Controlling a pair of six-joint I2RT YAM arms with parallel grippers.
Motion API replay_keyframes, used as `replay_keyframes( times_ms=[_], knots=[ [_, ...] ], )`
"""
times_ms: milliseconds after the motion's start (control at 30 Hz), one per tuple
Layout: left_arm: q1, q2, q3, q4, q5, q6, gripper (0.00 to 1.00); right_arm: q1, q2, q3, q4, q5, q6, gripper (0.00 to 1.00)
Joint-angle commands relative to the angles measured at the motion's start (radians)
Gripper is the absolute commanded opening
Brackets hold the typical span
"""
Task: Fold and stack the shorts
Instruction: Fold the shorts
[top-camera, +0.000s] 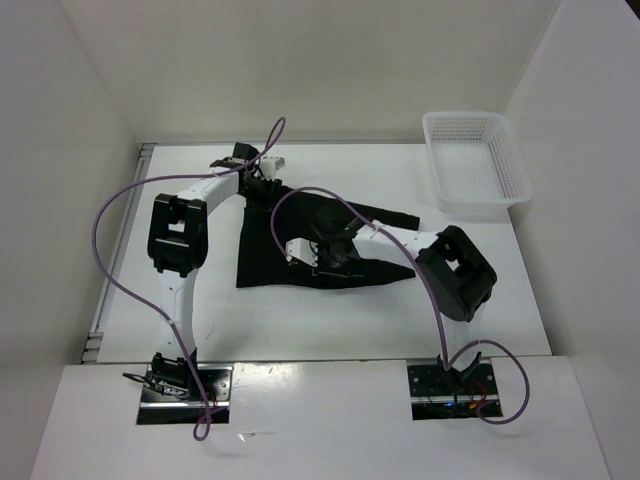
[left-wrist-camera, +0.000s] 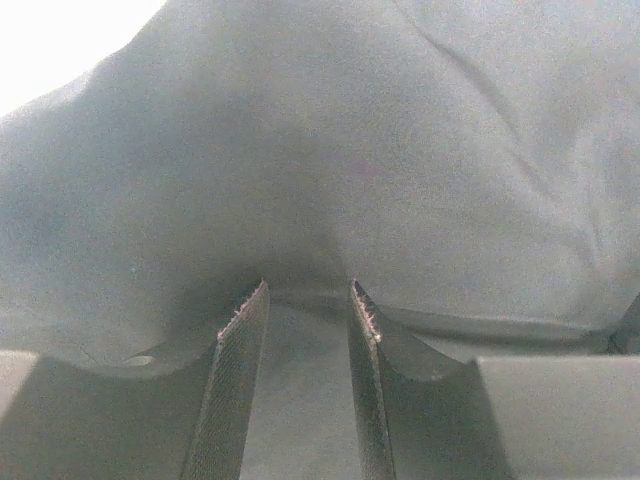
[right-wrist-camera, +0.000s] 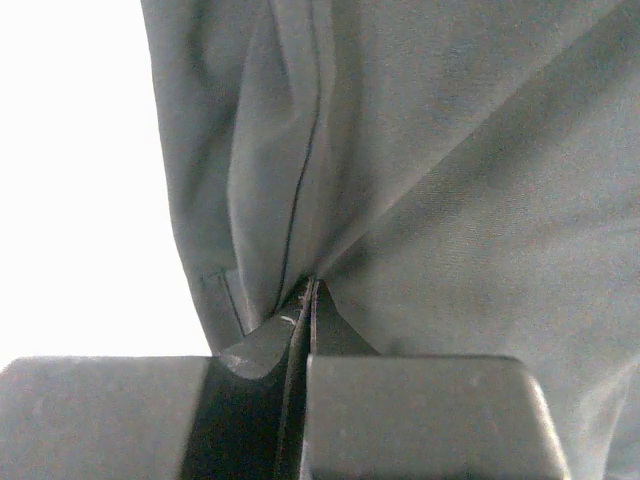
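Observation:
The black shorts (top-camera: 270, 250) lie spread on the white table (top-camera: 330, 320), partly bunched in the middle. My left gripper (top-camera: 262, 190) is at their far left corner. In the left wrist view it (left-wrist-camera: 308, 285) is open, fingers apart and pressed down into the shorts (left-wrist-camera: 400, 150), with fabric lying between them. My right gripper (top-camera: 332, 256) is over the middle of the shorts. In the right wrist view it (right-wrist-camera: 312, 282) is shut on a pinched fold of the shorts (right-wrist-camera: 450, 150), beside a seam and a hem edge.
A white plastic mesh basket (top-camera: 470, 116) stands at the far right corner of the table. White walls close in the table on the left, back and right. Purple cables loop over both arms.

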Motion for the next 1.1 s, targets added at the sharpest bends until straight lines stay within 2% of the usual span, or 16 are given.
replay_keyframes(
  times_ms=[0, 367, 467, 600, 700, 767, 867, 933, 967, 1067],
  knots=[
    [0.007, 0.041, -0.025, -0.045, -0.102, 0.028, 0.46, 0.019, -0.059, -0.020, -0.045, -0.034, -0.008, 0.00],
    [0.007, 0.041, -0.044, -0.045, -0.156, 0.028, 0.46, 0.105, -0.191, -0.145, -0.054, 0.019, -0.021, 0.00],
    [0.007, 0.041, -0.044, -0.055, -0.156, 0.028, 0.46, 0.105, -0.217, -0.179, -0.035, 0.081, -0.021, 0.00],
    [0.007, 0.020, -0.054, -0.055, -0.136, 0.028, 0.48, 0.062, -0.229, -0.109, 0.026, 0.114, 0.142, 0.00],
    [-0.002, 0.009, -0.064, -0.055, -0.136, 0.028, 0.48, -0.026, -0.255, 0.027, 0.017, 0.074, 0.273, 0.15],
    [-0.002, -0.009, -0.064, -0.055, -0.125, 0.028, 0.48, -0.139, -0.284, 0.086, -0.008, 0.005, 0.400, 0.21],
    [-0.002, -0.037, -0.073, -0.064, -0.105, 0.028, 0.50, -0.334, -0.303, 0.097, -0.055, -0.122, 0.513, 0.36],
    [-0.002, -0.052, -0.084, -0.064, -0.093, 0.028, 0.50, -0.416, -0.303, 0.039, -0.095, -0.138, 0.556, 0.43],
    [-0.002, -0.066, -0.084, -0.064, -0.084, 0.028, 0.50, -0.435, -0.313, 0.013, -0.095, -0.138, 0.556, 0.56],
    [-0.012, -0.095, -0.084, -0.087, -0.071, 0.028, 0.53, -0.518, -0.326, -0.124, -0.104, -0.147, 0.610, 0.69]
  ],
)
